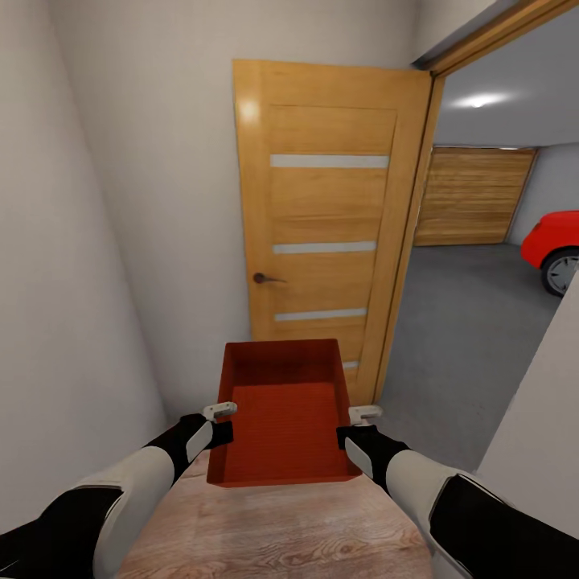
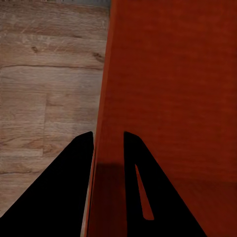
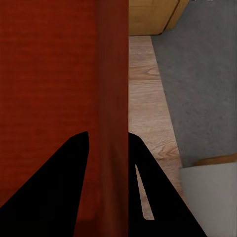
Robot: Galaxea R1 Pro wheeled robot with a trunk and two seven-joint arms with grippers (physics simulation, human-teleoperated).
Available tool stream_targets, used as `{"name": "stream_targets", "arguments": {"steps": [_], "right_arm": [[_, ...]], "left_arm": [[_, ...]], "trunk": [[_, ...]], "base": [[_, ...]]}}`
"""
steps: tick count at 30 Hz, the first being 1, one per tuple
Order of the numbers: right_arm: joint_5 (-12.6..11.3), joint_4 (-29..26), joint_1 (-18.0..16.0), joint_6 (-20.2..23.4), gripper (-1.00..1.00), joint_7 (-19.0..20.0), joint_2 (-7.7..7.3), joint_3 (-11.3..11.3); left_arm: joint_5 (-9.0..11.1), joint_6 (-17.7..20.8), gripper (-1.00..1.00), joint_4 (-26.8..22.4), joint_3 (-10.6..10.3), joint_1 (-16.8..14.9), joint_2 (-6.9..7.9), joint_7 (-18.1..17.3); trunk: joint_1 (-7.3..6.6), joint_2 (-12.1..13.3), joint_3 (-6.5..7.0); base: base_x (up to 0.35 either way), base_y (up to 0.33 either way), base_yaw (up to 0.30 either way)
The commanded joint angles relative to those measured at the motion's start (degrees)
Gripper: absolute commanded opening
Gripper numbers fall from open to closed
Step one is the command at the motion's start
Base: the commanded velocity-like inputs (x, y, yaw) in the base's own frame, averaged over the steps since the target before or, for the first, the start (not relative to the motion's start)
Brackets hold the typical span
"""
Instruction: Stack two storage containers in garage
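One orange-red open-top storage container [image 1: 285, 418] hangs in front of me above the light wood plank floor, held level between both arms. My left gripper [image 1: 222, 414] is shut on its left wall, and in the left wrist view its dark fingers [image 2: 74, 187] straddle that wall [image 2: 106, 148]. My right gripper [image 1: 362, 416] is shut on the right wall; the right wrist view has that wall [image 3: 113, 123] between the two fingers [image 3: 148, 187]. Through the doorway at the right lies the garage with its dark grey concrete floor [image 1: 458, 322].
An open wooden door [image 1: 326, 233] with a dark handle stands straight ahead, against the white wall. The doorway frame [image 1: 410, 233] is at its right. In the garage are a wooden slatted door [image 1: 474, 197] and a red car [image 1: 555, 241]. A white wall corner [image 1: 539, 418] is close on my right.
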Motion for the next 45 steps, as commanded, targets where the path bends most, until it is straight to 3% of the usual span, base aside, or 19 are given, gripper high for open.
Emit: {"name": "stream_targets", "arguments": {"steps": [1,15,35,45], "right_arm": [[-0.67,-0.33,-0.03,0.36,-1.00,-0.19,0.18,0.57],[-0.67,-0.33,-0.03,0.36,-1.00,-0.19,0.21,0.57],[-0.67,-0.33,-0.03,0.36,-1.00,-0.19,0.28,0.57],[-0.64,-0.33,-0.03,0.36,-1.00,-0.19,0.28,0.62]], "left_arm": [[-1.10,0.38,-1.00,-0.17,0.97,-0.01,-0.03,0.54],[-1.10,0.38,-1.00,-0.17,0.97,-0.01,-0.11,0.54],[-1.10,0.38,-1.00,-0.17,0.97,-0.01,-0.11,0.54],[-1.10,0.38,-1.00,-0.17,0.97,-0.01,-0.11,0.54]], "trunk": [[0.05,-0.09,-0.08],[0.05,-0.09,-0.08],[0.05,-0.09,-0.08],[0.05,-0.09,-0.08]], "base": [[0.184,0.157,0.000],[0.236,0.209,-0.015],[0.189,0.154,-0.235],[0.089,0.015,-0.245]]}}
